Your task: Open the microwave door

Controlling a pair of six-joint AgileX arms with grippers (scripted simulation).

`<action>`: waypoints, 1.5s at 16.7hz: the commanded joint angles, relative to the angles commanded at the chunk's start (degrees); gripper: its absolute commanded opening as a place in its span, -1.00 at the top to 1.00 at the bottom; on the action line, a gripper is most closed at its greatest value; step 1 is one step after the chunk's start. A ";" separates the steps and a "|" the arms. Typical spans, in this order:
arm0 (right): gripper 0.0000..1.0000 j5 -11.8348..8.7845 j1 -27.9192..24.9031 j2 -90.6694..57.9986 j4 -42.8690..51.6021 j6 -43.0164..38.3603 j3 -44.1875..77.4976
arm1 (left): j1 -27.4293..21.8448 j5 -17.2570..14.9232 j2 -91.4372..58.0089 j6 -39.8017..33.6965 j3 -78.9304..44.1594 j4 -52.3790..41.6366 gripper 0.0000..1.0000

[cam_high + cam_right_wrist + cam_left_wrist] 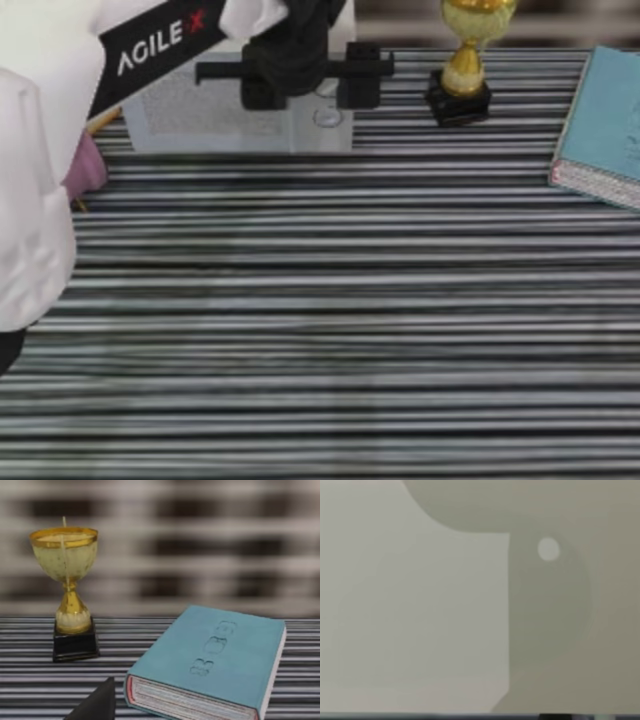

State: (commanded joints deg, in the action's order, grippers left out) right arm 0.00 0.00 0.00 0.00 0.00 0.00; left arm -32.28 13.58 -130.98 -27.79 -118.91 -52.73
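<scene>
Evidently the job was barely begun: the microwave door [210, 110] lay flush with the front of the microwave [240, 128] at the desk's [330, 320] far left. The left end effector [293, 72] hovered directly in front of the microwave, its fingers spread wide. Whether it touched the door, I cannot tell.
</scene>
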 joint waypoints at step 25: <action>-1.00 0.00 0.00 0.00 0.00 0.00 0.00 | 0.18 2.17 6.55 -1.07 8.95 3.54 1.00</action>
State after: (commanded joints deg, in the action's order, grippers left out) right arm 0.00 0.00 0.00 0.00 0.00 0.00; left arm -32.10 15.75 -124.43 -28.85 -109.96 -49.19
